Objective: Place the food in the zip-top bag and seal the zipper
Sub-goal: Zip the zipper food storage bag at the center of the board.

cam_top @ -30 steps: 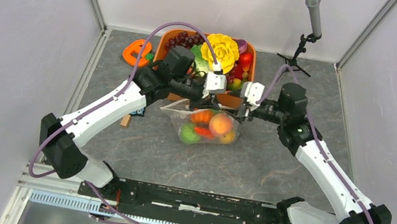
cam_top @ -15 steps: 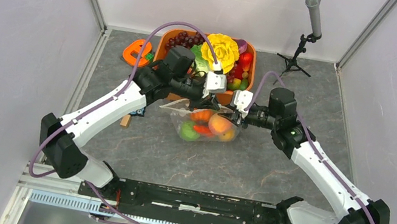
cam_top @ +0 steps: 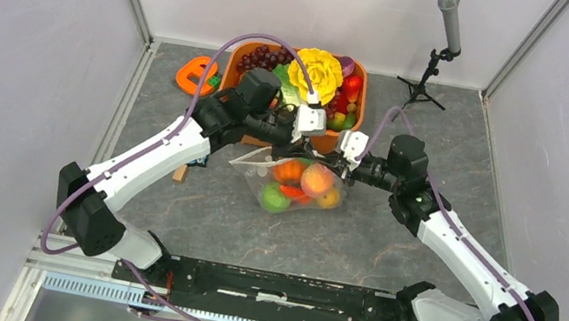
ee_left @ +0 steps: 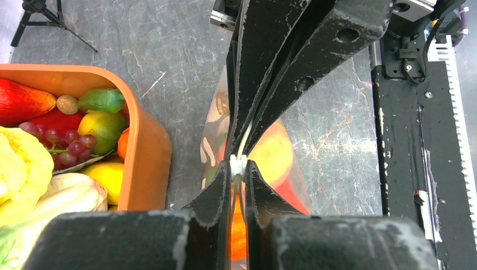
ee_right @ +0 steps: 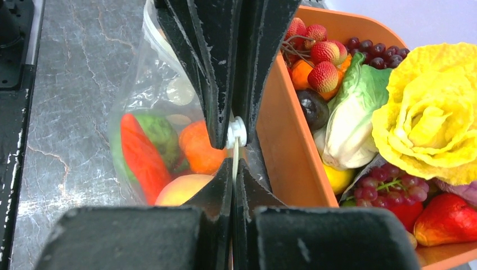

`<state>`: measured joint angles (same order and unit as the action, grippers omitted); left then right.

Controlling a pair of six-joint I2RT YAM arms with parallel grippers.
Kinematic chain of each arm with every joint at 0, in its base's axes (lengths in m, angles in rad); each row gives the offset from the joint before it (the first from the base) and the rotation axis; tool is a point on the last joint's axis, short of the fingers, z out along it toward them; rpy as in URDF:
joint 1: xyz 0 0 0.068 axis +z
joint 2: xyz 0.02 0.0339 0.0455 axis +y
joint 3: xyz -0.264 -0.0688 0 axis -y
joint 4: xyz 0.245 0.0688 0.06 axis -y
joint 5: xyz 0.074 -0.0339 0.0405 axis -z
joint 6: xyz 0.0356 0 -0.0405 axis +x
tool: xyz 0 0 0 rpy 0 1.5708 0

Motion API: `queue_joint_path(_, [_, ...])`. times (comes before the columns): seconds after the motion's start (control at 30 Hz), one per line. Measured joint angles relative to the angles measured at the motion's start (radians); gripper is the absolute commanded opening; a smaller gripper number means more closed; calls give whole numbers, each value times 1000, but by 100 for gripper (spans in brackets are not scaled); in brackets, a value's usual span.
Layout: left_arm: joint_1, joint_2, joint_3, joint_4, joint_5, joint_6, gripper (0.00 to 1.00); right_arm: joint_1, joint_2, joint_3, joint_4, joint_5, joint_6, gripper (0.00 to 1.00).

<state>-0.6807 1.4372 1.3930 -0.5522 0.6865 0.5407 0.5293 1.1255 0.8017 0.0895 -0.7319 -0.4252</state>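
Grey marbled table [cam_top: 387,258] between white walls. Above it hangs the clear dotted bag [cam_top: 249,163], holding food [cam_top: 316,179]: peach, orange, red and green pieces. Left gripper [ee_left: 239,167] and right gripper [ee_right: 234,142], close together, each have their fingers squeezed narrow on the bag's zipper [ee_left: 243,140], with the food below them. An orange tub [ee_left: 149,152] of fruit stands just beyond both.

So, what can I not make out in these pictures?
- Zipper: in both wrist views the left fingers and right fingers, pinched on it, hide all but a small bit; sealed or not, unclear.
- Bag mouth, top view: the fingers cover part of it.
- Blue thing, top view: mostly under the left arm.
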Motion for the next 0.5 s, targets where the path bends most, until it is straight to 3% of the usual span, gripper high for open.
queue_joint_path(0.5, [2,-155,-168,39,-214,0,2,12,-126,-140,83,253,105,0])
